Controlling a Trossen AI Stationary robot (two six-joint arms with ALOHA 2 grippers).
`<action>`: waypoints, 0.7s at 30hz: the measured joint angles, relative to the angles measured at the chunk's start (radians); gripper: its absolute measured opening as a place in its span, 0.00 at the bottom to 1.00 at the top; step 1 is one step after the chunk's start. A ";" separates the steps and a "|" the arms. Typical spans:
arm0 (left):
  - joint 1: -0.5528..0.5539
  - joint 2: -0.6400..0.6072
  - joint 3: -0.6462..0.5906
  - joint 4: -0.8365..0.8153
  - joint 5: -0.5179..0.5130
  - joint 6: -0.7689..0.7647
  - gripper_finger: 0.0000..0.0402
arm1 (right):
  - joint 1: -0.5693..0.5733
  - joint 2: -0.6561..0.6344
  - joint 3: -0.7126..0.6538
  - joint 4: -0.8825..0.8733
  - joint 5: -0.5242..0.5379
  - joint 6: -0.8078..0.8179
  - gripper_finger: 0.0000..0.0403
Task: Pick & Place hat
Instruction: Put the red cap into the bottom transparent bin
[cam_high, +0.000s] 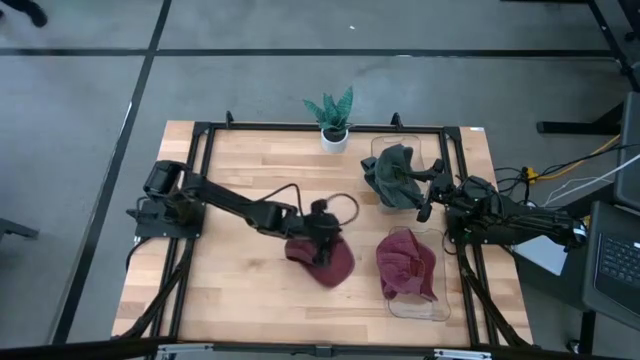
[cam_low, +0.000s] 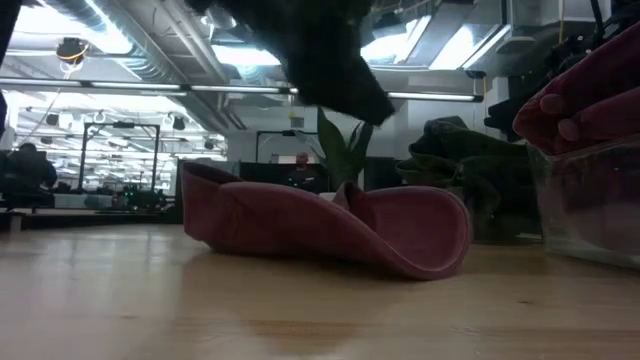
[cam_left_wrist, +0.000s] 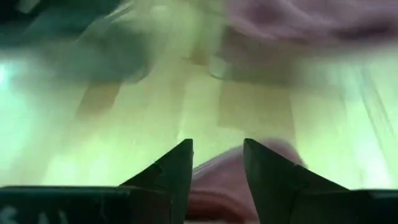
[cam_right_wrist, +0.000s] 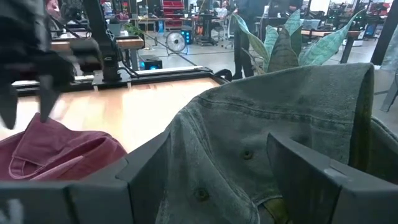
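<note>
Hat (cam_high: 322, 260), dark red, lying flat on the bare wood just below centre of the high view, between the two arms and left of the clear bins. Long axis running from upper left to lower right of that frame, brim end curling up in the low view (cam_low: 330, 228). Left gripper (cam_high: 322, 240) directly over its upper edge, fingers slanting down; in the left wrist view fingers (cam_left_wrist: 177, 168) parted a little with red cloth (cam_left_wrist: 214, 186) showing in the gap below, whether already pinched or only straddled cannot be told. Clearly the nearer arm, so probably its job to lift.

Second red hat (cam_high: 406, 265) already resting in the lower clear bin (cam_high: 440, 312), right of centre. Grey-green hat (cam_high: 392, 175) in the upper bin (cam_high: 378, 142), with the right gripper (cam_high: 428, 190) just beside it, fingers spread wide, denim filling the gap in the right wrist view (cam_right_wrist: 249, 149) without being gripped. Potted plant (cam_high: 333, 118) at the top edge of the table (cam_high: 240, 180).

No brand, label or legible writing visible on any hat or bin.
</note>
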 joint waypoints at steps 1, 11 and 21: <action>0.000 0.000 0.032 -0.059 0.029 0.101 0.34 | 0.000 0.000 0.000 -0.001 0.000 0.000 0.66; 0.021 0.006 0.247 -0.613 0.097 0.378 0.35 | 0.000 0.000 0.000 0.000 0.000 0.000 0.66; 0.061 0.006 0.273 -0.814 0.195 0.338 0.45 | 0.000 0.000 0.000 0.000 0.000 0.000 0.66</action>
